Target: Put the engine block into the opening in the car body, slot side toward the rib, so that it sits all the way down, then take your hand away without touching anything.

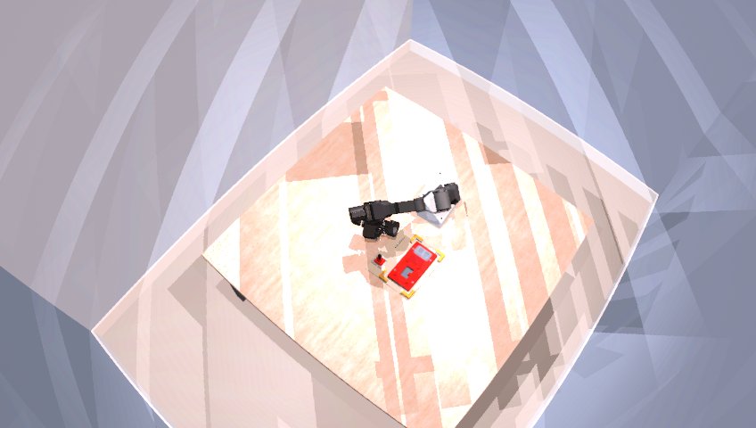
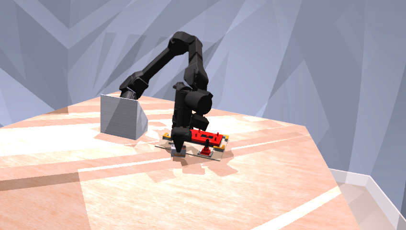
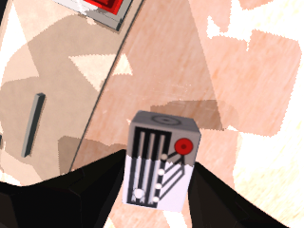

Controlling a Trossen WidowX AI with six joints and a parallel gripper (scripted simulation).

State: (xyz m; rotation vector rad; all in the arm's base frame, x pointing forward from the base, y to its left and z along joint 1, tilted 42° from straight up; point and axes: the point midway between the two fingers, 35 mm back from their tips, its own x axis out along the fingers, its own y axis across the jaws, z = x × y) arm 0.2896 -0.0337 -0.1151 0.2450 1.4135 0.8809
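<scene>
- The engine block (image 3: 162,159) is held just above the table (image 2: 199,199), toward its middle, fingers clamped on both sides for lifting.
- Beyond it, the car body (image 2: 205,136) lies flat, opening upward to receive it.

Wooden bench (image 2: 199,193) with pale and reddish plank stripes, patchy shadows across it. Grey wedge-shaped block (image 2: 120,116) stands upright near the back. Small red knob on a grey square plate (image 2: 205,151) sits on a thin flat board (image 1: 395,244). Translucent low wall (image 2: 367,185) surrounds the floor below.
</scene>
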